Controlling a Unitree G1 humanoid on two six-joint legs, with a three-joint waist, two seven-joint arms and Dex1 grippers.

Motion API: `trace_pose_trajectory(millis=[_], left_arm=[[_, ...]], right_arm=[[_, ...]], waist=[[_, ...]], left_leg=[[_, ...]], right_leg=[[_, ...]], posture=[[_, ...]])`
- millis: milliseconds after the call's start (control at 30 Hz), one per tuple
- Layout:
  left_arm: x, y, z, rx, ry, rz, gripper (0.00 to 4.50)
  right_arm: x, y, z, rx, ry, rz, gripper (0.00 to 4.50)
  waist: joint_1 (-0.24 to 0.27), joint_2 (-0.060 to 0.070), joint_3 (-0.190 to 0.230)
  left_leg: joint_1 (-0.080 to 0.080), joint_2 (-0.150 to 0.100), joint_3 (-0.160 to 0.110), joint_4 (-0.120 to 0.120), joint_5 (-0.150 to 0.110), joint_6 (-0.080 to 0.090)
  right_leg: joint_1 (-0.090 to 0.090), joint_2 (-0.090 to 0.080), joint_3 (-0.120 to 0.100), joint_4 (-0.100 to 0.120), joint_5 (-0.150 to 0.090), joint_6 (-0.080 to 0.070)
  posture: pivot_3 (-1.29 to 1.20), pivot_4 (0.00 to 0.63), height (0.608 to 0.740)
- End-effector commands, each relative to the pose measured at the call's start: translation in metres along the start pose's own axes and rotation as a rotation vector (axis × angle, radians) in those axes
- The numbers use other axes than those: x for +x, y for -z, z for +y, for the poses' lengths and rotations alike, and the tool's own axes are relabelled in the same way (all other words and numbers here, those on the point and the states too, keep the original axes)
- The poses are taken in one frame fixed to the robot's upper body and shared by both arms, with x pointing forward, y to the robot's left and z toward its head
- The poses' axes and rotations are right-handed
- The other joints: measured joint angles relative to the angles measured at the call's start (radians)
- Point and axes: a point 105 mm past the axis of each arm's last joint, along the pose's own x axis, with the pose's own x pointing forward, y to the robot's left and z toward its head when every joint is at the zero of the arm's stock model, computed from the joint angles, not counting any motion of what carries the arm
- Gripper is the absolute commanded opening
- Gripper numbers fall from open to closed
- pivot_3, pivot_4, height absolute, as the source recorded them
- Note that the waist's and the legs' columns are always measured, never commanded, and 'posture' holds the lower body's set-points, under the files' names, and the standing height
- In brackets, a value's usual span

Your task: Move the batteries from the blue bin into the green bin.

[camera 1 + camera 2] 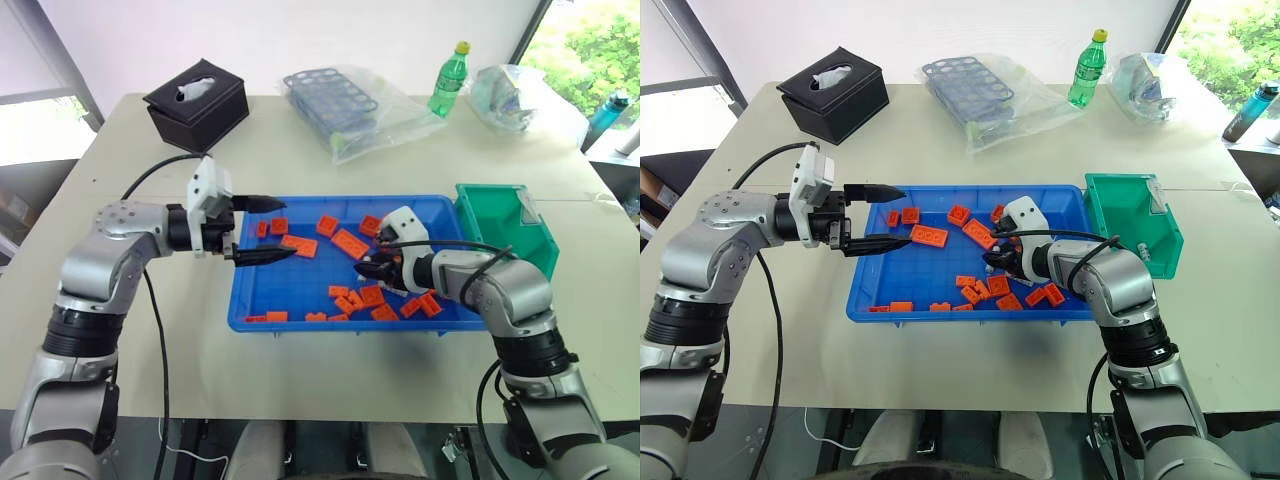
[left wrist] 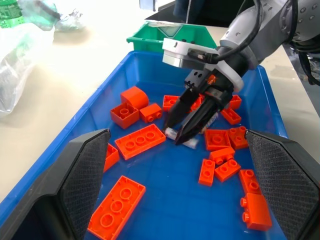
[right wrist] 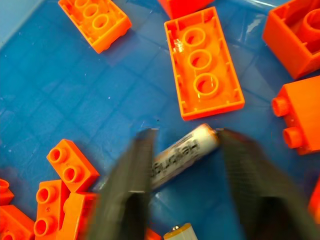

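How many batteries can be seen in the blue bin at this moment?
2. One battery lies on the blue bin floor at the right gripper; the second battery lies close beside it. Orange bricks may hide more.

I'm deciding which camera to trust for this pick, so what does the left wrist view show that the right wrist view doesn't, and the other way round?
The left wrist view adds the right gripper seen from outside, low in the blue bin, with the green bin beyond the far end. The right wrist view adds the print on one battery. Both share the two batteries, the orange bricks and the bin's floor.
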Motion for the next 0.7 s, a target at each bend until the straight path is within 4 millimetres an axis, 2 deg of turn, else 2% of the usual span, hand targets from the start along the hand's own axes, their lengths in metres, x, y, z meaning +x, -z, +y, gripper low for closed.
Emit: trace_pose_trajectory(millis=[33, 167, 367, 467, 600, 700], left_arm=[[-0.003, -0.01, 0.0, 0.051, -0.009, -0.011, 4.5], [-0.003, -0.01, 0.001, 0.05, -0.009, -0.009, 4.5], [-0.001, -0.009, 0.002, 0.048, 0.0, -0.007, 4.5], [0.001, -0.009, 0.002, 0.048, 0.006, -0.01, 4.5], [0.003, -0.009, 0.002, 0.051, 0.011, -0.012, 4.5], [0.003, -0.009, 0.003, 0.051, 0.013, -0.015, 4.5]], right_arm=[[-0.001, -0.001, 0.003, -0.032, -0.003, -0.008, 0.03], [-0.004, -0.003, 0.004, -0.042, -0.002, -0.012, 0.03], [-0.017, -0.021, 0.003, -0.04, 0.013, -0.069, 0.03], [-0.022, -0.025, 0.005, -0.049, 0.009, -0.081, 0.81], [-0.029, -0.027, 0.011, -0.11, 0.014, -0.062, 2.84], [-0.032, -0.022, 0.012, -0.099, 0.014, -0.038, 2.84]], waist=[[0.0, 0.0, 0.0], [0.0, 0.0, 0.0], [0.001, 0.0, 0.0], [0.001, 0.0, 0.0], [0.001, 0.0, 0.0], [0.001, 0.0, 0.0]], left_leg=[[0.0, 0.0, 0.0, 0.0, 0.0, 0.0], [0.0, 0.0, 0.0, 0.0, 0.0, 0.0], [0.0, 0.0, 0.0, 0.0, 0.0, 0.0], [0.0, 0.0, 0.0, 0.0, 0.0, 0.0], [0.0, 0.0, 0.0, 0.0, 0.0, 0.0], [0.0, 0.0, 0.0, 0.0, 0.0, 0.0]], right_leg=[[0.0, 0.0, 0.0, 0.0, 0.0, 0.0], [0.0, 0.0, 0.0, 0.0, 0.0, 0.0], [0.0, 0.0, 0.0, 0.0, 0.0, 0.0], [0.0, 0.0, 0.0, 0.0, 0.0, 0.0], [0.0, 0.0, 0.0, 0.0, 0.0, 0.0], [0.0, 0.0, 0.0, 0.0, 0.0, 0.0]], posture=[[0.0, 0.15, 0.73], [0.0, 0.15, 0.73], [0.0, 0.15, 0.73], [0.0, 0.15, 0.73], [0.0, 0.15, 0.73], [0.0, 0.15, 0.73]])
